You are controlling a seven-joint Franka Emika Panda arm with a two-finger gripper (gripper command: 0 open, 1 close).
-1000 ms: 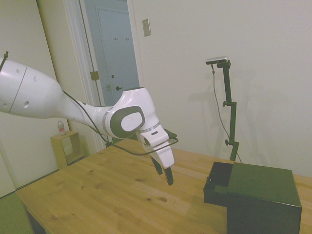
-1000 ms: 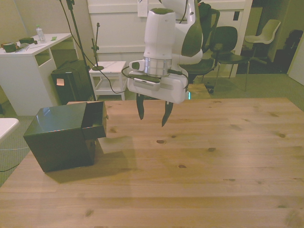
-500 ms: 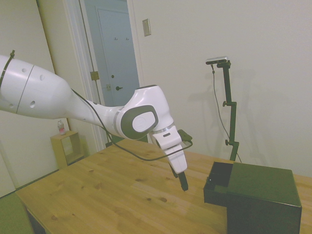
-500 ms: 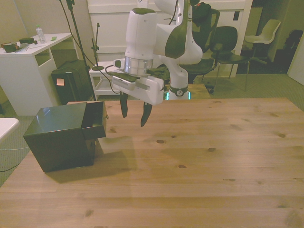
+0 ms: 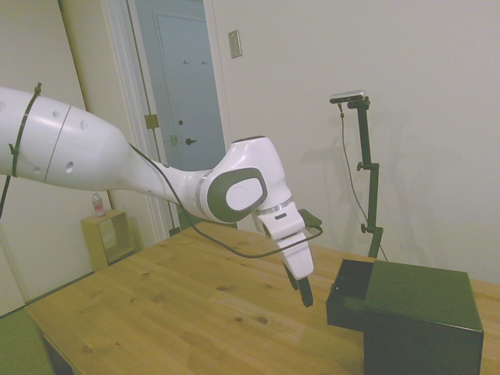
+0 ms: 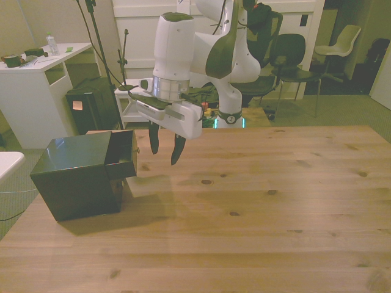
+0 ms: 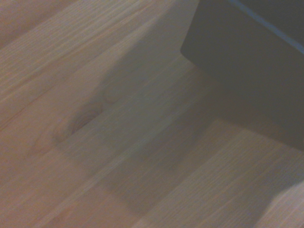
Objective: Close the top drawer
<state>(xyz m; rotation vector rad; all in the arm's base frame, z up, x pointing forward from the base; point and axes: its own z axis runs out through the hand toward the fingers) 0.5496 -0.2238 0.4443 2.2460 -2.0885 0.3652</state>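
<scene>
The top drawer (image 6: 121, 155) is a shallow black tray that sticks out of the black cabinet (image 6: 73, 177) toward the front view's right. In the side view the drawer (image 5: 348, 291) juts from the cabinet (image 5: 426, 316) toward the arm. My gripper (image 6: 164, 154) hangs above the wooden table (image 6: 275, 201), a short way to the right of the drawer front, fingers pointing down and open with nothing between them. From the side, the gripper (image 5: 304, 298) sits just short of the drawer front. In the wrist view the drawer's dark corner (image 7: 247, 71) shows above bare wood.
The cabinet stands at the table's left edge in the front view. Behind the table are a white desk (image 6: 33, 79), a small white side table (image 6: 139, 91) and dark chairs (image 6: 287, 61). A low wooden shelf (image 5: 105, 238) stands by the door.
The arm has swung the gripper toward the drawer, to the front view's left. The fingers stay apart. The drawer has not moved.
</scene>
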